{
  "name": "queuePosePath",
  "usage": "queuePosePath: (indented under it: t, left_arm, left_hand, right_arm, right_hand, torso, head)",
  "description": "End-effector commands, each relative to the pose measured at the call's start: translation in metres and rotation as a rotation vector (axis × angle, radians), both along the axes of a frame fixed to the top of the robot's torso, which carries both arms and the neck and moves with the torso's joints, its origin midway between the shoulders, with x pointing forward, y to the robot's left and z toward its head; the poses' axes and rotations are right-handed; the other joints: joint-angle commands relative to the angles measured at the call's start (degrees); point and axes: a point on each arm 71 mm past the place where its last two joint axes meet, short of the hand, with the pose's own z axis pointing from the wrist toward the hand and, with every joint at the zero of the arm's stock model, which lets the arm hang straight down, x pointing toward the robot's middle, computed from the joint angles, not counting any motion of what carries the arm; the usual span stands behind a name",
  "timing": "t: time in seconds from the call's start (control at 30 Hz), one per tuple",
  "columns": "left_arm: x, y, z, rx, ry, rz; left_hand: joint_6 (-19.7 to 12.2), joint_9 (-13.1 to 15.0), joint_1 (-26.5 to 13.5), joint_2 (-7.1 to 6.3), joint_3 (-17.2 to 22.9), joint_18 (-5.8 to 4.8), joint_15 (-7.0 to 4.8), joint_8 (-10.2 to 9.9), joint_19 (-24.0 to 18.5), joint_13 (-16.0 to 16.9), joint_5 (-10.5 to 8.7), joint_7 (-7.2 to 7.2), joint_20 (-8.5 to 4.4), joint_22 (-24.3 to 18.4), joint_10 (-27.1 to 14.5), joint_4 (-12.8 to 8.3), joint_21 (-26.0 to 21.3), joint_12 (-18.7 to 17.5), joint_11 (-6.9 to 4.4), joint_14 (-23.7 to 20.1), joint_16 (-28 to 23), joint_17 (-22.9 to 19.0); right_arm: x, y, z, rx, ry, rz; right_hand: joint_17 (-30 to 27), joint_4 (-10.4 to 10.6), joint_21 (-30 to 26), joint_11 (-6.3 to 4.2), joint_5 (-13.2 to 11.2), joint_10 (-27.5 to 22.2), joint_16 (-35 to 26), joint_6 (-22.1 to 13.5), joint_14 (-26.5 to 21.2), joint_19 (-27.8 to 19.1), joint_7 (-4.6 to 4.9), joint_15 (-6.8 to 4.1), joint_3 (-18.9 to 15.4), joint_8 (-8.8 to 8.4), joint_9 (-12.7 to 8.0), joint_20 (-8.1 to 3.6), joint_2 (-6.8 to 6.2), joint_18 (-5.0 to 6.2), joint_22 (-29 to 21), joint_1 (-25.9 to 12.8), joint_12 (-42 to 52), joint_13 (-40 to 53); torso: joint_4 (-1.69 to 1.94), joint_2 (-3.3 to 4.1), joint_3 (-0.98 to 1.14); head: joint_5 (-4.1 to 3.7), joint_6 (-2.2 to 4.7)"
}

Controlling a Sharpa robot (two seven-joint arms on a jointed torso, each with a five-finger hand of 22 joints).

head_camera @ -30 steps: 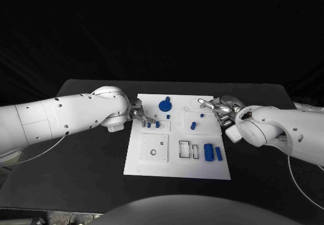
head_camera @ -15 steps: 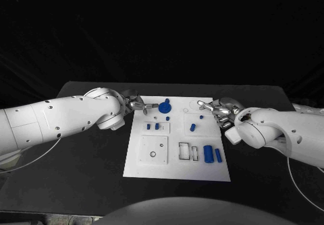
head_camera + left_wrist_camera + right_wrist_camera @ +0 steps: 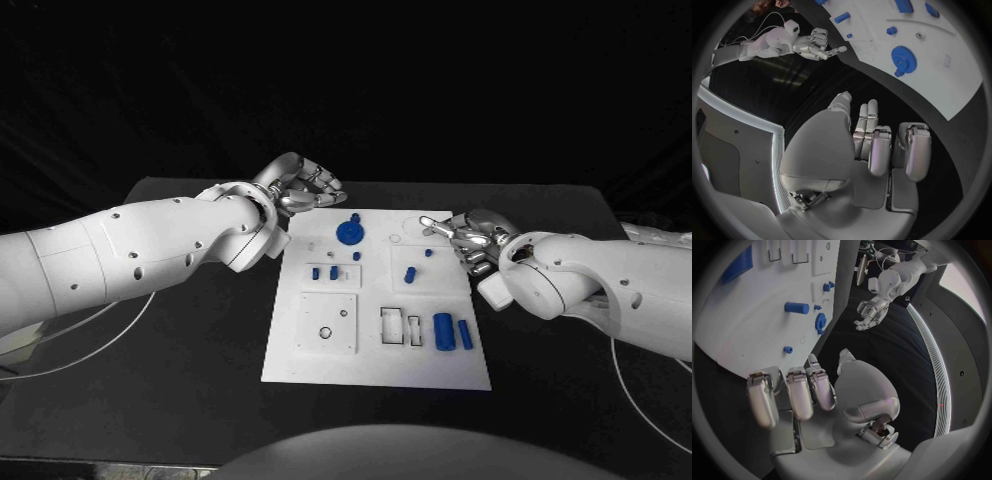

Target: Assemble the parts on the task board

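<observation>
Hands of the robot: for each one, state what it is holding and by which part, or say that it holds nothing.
Neither holds anything. The left hand hangs beyond the task board's far left corner, fingers apart and empty. The right hand sits at the board's right edge, fingers apart and empty.

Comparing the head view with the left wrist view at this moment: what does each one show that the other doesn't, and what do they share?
Head view alone: the whole task board with its nearer end, where two rectangular slots and a pair of blue cylinders sit.

Left wrist view alone: the left hand seen from behind, its fingers apart and nothing in them, hanging over the black table just off the board.

Both: the blue gear on the board's far end, and the right hand holding nothing.
</observation>
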Motion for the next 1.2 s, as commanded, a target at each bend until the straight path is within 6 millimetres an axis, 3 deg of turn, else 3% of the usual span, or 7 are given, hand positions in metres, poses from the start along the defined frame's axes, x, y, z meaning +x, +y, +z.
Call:
queuePosePath:
  t: [0.03,0.1,0.17,0.33,0.6,0.83,1.2]
  left_arm:
    - [-0.001,-0.017,0.008,0.020,-0.151,-0.166]
    - [-0.002,-0.025,0.008,0.092,-0.198,-0.225]
    - [-0.003,-0.033,0.006,0.182,-0.253,-0.292]
    - [-0.008,-0.052,-0.006,0.379,-0.339,-0.435]
    - [-0.015,-0.068,-0.030,0.556,-0.347,-0.560]
    - [-0.016,-0.069,-0.039,0.599,-0.324,-0.583]
    - [-0.012,-0.068,-0.044,0.647,-0.287,-0.542]
  left_hand:
    - [1.11,-3.09,2.46,-0.07,0.65,-0.43,0.18,-0.96,5.91,-5.56,-2.18,0.18,0.71,15.10,1.34,-0.31,0.14,-3.76,0.46,5.98,0.15,15.08]
    - [2.57,-5.87,4.12,-0.35,1.39,-0.43,0.13,-1.16,5.91,-9.91,-4.28,-0.20,0.73,15.10,3.63,-0.35,0.14,-6.03,0.40,5.98,0.15,15.08]
    - [3.46,-7.14,4.73,-0.43,1.86,-0.43,0.04,-1.10,5.91,-11.84,-5.21,-0.22,0.66,15.10,4.81,-0.28,0.14,-6.99,0.27,5.98,0.15,15.08]
    - [5.65,-10.27,7.14,-0.44,4.23,-0.43,-0.51,-0.99,5.91,-16.45,-10.81,-1.08,0.24,15.10,8.53,-0.36,0.14,-9.46,-0.59,5.98,0.15,15.08]
    - [7.81,-13.03,9.61,-0.30,7.54,-0.43,-0.65,-0.92,5.91,-20.73,-17.05,-1.64,0.01,15.10,11.33,-0.41,0.14,-12.06,-0.61,5.98,0.15,15.08]
    - [7.60,-13.75,9.37,-0.55,7.81,-0.43,-0.43,-1.09,5.91,-21.56,-18.01,-1.63,0.05,15.10,11.07,-0.37,0.14,-12.66,-0.35,5.98,0.15,15.08]
    - [5.13,-15.84,10.37,-0.92,9.15,-0.43,0.02,-1.15,5.91,-21.94,-18.18,-1.03,0.32,15.10,8.63,-0.54,0.14,-12.95,0.11,5.98,0.15,15.08]
  right_arm:
    - [0.000,0.000,0.001,0.015,-0.022,0.007]
    - [0.000,0.000,0.002,0.016,-0.024,0.007]
    - [0.000,0.000,0.002,0.017,-0.029,0.009]
    - [0.000,0.001,0.003,0.019,-0.042,0.012]
    - [0.000,0.001,0.004,0.023,-0.059,0.014]
    - [0.000,-0.001,0.005,0.022,-0.074,0.010]
    - [0.000,-0.001,0.006,0.015,-0.088,0.016]
  right_hand:
    - [15.08,-0.07,0.26,0.25,0.38,6.01,0.23,0.24,6.08,5.90,2.45,0.43,-0.39,0.27,0.09,0.45,0.63,-0.38,15.09,0.14,-0.05,15.04]
    - [15.08,-0.08,0.26,0.25,0.38,6.01,0.23,0.25,6.08,5.90,2.45,0.43,-0.40,0.28,0.09,0.45,0.65,-0.38,15.09,0.17,-0.05,15.04]
    - [15.08,-0.08,0.26,0.25,0.38,6.01,0.23,0.25,6.08,5.90,2.45,0.43,-0.40,0.29,0.09,0.45,0.65,-0.38,15.09,0.18,-0.05,15.04]
    - [15.08,-0.08,0.26,0.25,0.37,6.01,0.23,0.25,6.08,5.90,2.45,0.43,-0.40,0.29,0.09,0.45,0.65,-0.38,15.09,0.19,-0.05,15.04]
    - [15.08,-0.09,0.26,0.25,0.32,6.01,0.23,0.31,6.08,5.90,2.44,0.43,-0.43,0.35,0.11,0.46,0.68,-0.38,15.09,0.28,-0.05,15.04]
    - [15.08,-0.10,0.26,0.22,0.27,6.01,0.23,0.44,6.08,5.90,2.38,0.43,-0.48,0.46,0.14,0.47,0.72,-0.38,15.09,0.42,-0.05,15.04]
    - [15.08,-0.10,0.26,0.17,0.27,6.01,0.23,0.54,6.08,5.90,2.31,0.40,-0.56,0.57,0.17,0.46,0.80,-0.38,15.09,0.65,-0.05,15.04]
  torso:
    - [-0.01,0.08,-0.01]
    - [0.02,0.03,-0.03]
    - [0.01,0.03,-0.04]
    - [0.04,0.00,-0.01]
    - [-0.02,0.02,-0.03]
    - [0.12,-0.01,-0.01]
    - [0.05,-0.01,-0.03]
  head:
    - [-0.24,0.09]
    - [-0.48,0.07]
    - [-0.61,0.03]
    - [-0.71,-0.02]
    - [-0.89,-0.19]
    - [-0.81,-0.30]
    - [-0.66,-0.17]
